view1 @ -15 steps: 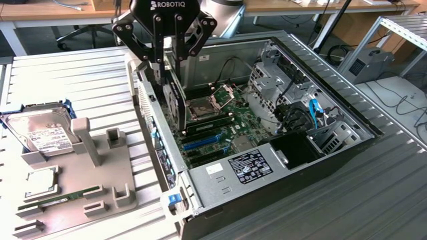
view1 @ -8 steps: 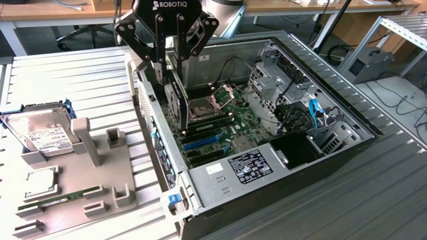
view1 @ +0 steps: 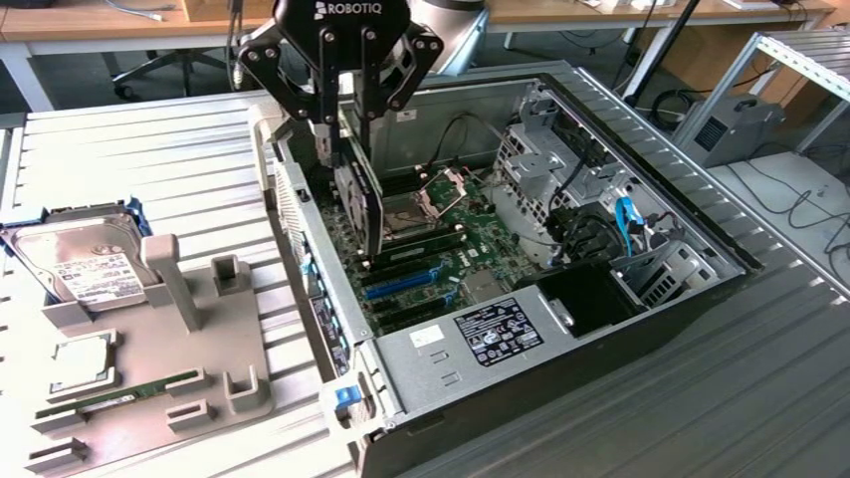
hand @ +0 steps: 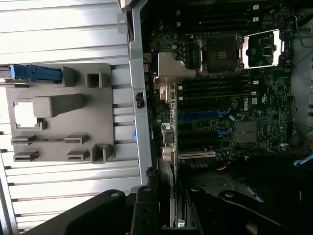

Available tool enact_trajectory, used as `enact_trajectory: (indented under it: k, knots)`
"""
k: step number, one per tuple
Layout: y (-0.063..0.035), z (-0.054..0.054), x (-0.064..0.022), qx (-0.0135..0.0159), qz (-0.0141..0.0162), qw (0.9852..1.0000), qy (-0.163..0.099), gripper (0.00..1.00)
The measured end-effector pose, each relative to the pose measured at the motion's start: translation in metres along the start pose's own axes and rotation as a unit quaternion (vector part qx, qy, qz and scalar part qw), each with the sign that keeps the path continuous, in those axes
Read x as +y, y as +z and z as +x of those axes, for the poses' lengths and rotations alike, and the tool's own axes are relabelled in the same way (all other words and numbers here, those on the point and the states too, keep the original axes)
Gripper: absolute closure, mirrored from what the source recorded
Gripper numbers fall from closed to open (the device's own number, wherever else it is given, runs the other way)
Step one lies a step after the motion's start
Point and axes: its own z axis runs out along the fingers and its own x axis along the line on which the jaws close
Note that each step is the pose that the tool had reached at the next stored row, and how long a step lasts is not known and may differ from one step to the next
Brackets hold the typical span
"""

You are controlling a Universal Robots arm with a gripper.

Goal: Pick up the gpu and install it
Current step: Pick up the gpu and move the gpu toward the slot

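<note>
The gpu (view1: 365, 214) hangs edge-down from my gripper (view1: 352, 129), which is shut on its upper edge. The dark card is inside the open computer case (view1: 664, 299), near the case's rear wall on the exterior view's left. Its lower edge is over the motherboard's expansion slots (view1: 405, 284), and the card is crosswise to them; whether it touches them I cannot tell. In the wrist view the gpu (hand: 172, 191) appears as a thin edge between my black fingers (hand: 142, 215), over the slot area (hand: 200, 116).
A grey holder block (view1: 159, 358) lies on the exterior view's left with a hard drive (view1: 87, 264), a processor chip (view1: 80, 363) and a RAM stick (view1: 119, 393). Inside the case are the CPU socket (view1: 445, 204), drive cage (view1: 551, 169), power supply (view1: 492, 329) and loose cables.
</note>
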Motion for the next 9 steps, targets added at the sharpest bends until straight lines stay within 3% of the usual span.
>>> enact_trajectory:
  k: [9]
  knots:
    - [0.0001,-0.0055,0.0004,0.0,0.0,1.0,0.0,0.74]
